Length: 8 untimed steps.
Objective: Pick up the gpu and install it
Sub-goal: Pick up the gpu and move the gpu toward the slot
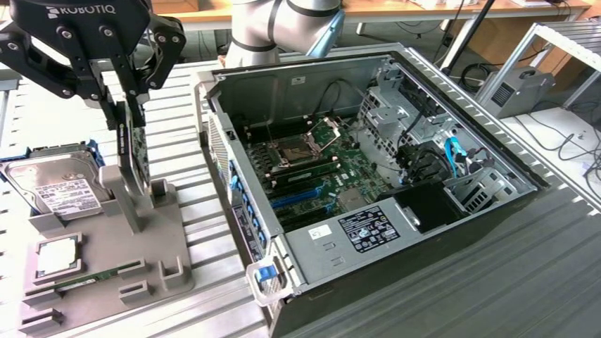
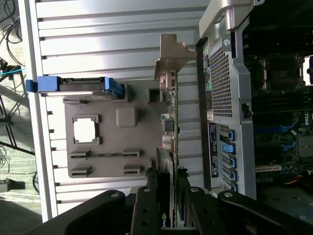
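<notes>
**Clerk:** Entry one, surface and room?

**Checker:** Slatted grey metal table (image 1: pixel 469 282). On the far side is a wooden-topped desk (image 1: pixel 376 8) with cables. At the exterior view's right, a small grey box (image 1: pixel 522 90) stands on a white bench.

**Clerk:** Entry two, stock on the table?

**Checker:** One open computer case (image 1: pixel 376 232), lying on its side with the motherboard (image 1: pixel 319 169) exposed. At the exterior view's left, one grey fixture (image 1: pixel 141 260) carries a hard drive (image 1: pixel 56 186), a processor chip (image 1: pixel 58 255) and a memory stick (image 1: pixel 94 277).

**Clerk:** Entry three, the tool?

**Checker:** One black gripper (image 1: pixel 131 98), fingers clamped on the top edge of the gpu (image 1: pixel 137 151). The card stands upright at the fixture's side nearest the case. Whether its lower edge sits in the holder or hangs clear cannot be told.

**Clerk:** Entry four, differences between views?

**Checker:** The exterior view lists the case interior, with its socket and blue slots. The wrist view lists the card's silver bracket (image 2: pixel 171 58), the case's perforated rear panel (image 2: pixel 220 98), and the floor (image 2: pixel 10 29) with cables past the table's edge.
</notes>
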Each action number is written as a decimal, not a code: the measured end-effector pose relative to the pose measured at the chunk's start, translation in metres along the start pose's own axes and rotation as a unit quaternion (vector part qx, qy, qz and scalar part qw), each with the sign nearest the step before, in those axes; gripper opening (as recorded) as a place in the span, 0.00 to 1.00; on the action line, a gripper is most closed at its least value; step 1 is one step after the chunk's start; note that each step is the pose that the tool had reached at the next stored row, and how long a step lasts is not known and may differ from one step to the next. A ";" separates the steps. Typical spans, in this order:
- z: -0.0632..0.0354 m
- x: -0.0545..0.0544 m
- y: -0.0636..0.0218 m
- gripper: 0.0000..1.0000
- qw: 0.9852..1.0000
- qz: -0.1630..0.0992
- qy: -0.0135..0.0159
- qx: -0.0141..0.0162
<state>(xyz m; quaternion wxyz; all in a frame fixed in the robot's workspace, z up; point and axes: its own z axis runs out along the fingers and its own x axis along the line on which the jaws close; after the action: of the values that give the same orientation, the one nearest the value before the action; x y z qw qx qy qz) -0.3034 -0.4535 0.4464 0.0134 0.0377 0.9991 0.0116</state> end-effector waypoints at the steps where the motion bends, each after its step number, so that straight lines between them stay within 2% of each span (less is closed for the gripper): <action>1: -0.0001 0.000 0.0001 0.26 1.000 0.000 0.000 0.000; 8: 0.0003 -0.008 0.0006 0.26 1.000 0.000 0.000 0.000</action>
<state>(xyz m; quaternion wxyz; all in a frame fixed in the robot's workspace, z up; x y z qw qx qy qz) -0.2949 -0.4535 0.4463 0.0134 0.0377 0.9991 0.0116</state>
